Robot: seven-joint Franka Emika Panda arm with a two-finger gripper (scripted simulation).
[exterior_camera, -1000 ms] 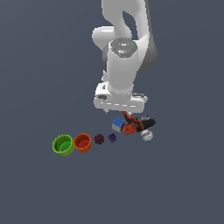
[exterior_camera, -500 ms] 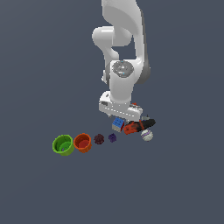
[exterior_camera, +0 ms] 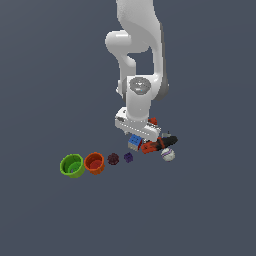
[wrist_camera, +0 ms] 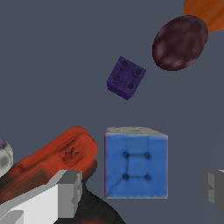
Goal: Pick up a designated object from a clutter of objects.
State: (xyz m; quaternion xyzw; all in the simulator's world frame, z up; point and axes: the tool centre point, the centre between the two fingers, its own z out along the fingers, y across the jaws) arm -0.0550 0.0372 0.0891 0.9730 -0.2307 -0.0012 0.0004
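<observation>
Now my open fingers [wrist_camera: 65, 192] flank the puzzle cube [wrist_camera: 136, 162] at frame bottom; rigid, light, probably slick, so I'd pinch opposite flat faces.

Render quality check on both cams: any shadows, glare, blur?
Exterior view: flat even light, no cast shadows, items small and soft; puzzle cube partly hidden under the arm. Wrist view: sharper, cube's blue face looks smeared, its grid warped; tool fingers cropped at the frame edge; no glare.

Counted: two cups, green [exterior_camera: 71, 165] and orange [exterior_camera: 94, 163]; two dark purple pieces [exterior_camera: 113, 159]; one drill [exterior_camera: 157, 144]; one ball [exterior_camera: 168, 154]; one puzzle cube [exterior_camera: 134, 142].
</observation>
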